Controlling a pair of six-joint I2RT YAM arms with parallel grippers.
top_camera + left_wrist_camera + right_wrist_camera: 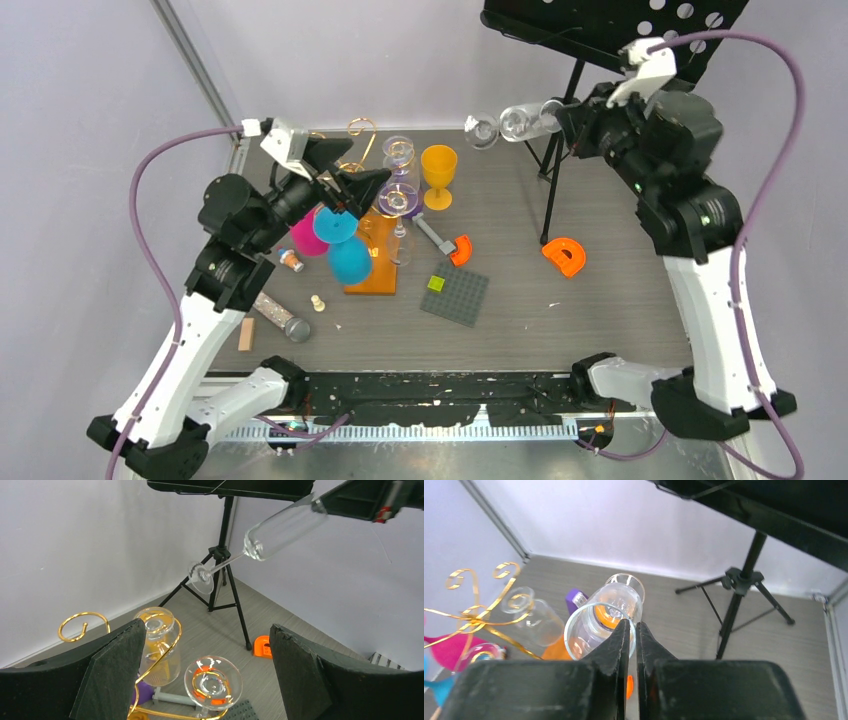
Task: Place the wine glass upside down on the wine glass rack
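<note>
A clear wine glass [515,122] hangs level in the air at the back right, foot toward the left. My right gripper [560,115] is shut on the rim of its bowl [599,620], with the glass wall pinched at the closed fingertips [632,625]. The left wrist view shows the glass high up [280,530]. The gold wire rack [362,135] stands on its orange base [372,272] at centre left, with several glasses hung upside down on it [212,682]. My left gripper [350,190] is open and empty above the rack [206,630].
A black music stand [600,30] on a tripod [550,170] stands right behind the held glass. An orange goblet [438,175] is upright by the rack. Orange arches [566,256], a grey baseplate [456,296], a clear jar with a grey cap and a wooden block [246,333] lie about.
</note>
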